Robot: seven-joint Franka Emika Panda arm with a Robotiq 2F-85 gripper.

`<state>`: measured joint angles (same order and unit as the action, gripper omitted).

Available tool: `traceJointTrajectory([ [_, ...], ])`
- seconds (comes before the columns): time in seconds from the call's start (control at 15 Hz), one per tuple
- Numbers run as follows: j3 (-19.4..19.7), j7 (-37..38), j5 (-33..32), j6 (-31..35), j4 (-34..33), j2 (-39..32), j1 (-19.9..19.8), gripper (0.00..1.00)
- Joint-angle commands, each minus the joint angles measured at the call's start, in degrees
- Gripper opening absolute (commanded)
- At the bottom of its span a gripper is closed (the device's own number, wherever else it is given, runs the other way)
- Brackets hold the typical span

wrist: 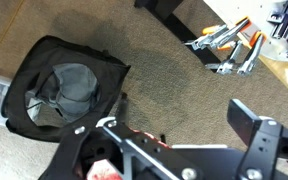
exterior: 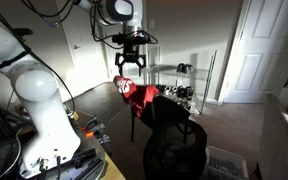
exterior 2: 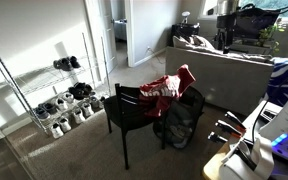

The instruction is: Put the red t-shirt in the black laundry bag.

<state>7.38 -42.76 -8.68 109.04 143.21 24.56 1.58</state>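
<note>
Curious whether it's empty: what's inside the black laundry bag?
From the wrist view, the black laundry bag holds a crumpled grey mass, perhaps cloth. Anything beneath it is hidden.

Exterior views share the chair (exterior: 170,107) (exterior 2: 134,106); wrist looks down.

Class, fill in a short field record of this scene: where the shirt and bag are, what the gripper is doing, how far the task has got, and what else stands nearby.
red t-shirt: draped over the dark chair
black laundry bag: upright on the floor beside the chair, mouth open
gripper: above the shirt
jaws: open, gripping no cloth
task state: shirt not yet in bag
nearby: shoe rack
</note>
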Motion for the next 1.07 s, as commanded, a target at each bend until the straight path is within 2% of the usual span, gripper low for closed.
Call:
traceJointTrajectory([
  [0.0,-1.61,-5.8,-1.39,0.41,3.81,6.83,2.59,1.0],
  [0.6,-4.67,-16.53,-0.86,1.85,8.96,21.54,12.08,1.0],
  [0.67,-4.39,-13.47,0.04,0.03,5.3,16.4,10.87,1.0],
  [1.0,-4.65,-14.77,-0.01,0.15,7.74,20.84,12.22,1.0],
])
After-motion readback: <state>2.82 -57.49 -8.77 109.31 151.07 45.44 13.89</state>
